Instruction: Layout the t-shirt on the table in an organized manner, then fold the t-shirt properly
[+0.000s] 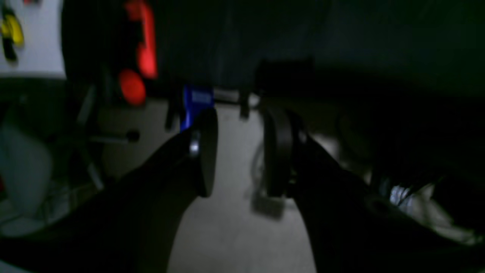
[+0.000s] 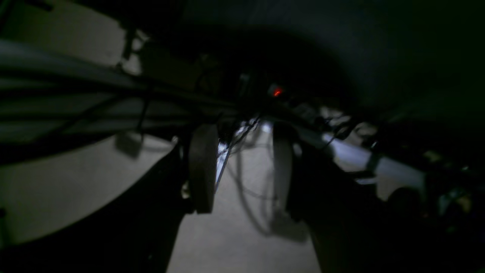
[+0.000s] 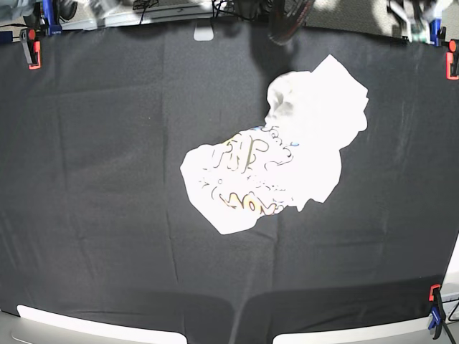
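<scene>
The bench, covered in creased black cloth, fills nearly the whole base view. Its cover is pinned by a red clamp at the far left corner, another red one at the far right corner, and a red and blue clamp at the near right corner.

The t-shirt lies crumpled in a loose heap a little right of the bench's middle, reaching toward the far edge. It is bunched, not spread flat: a plain white lobe points to the far right corner, while the lower part shows some of the coloured print, with orange lettering toward the near side. No hand touches it.

The left hand appears in the base view, at the far right corner. In the left wrist view, the left hand is dark and blurred, its two pads standing apart with a clear gap and nothing between them; pale floor shows through the gap, with a red shape and a blue clamp beyond.

In the right wrist view, the right hand is likewise parted and empty, with pale floor, cables and a small red light behind it.
</scene>
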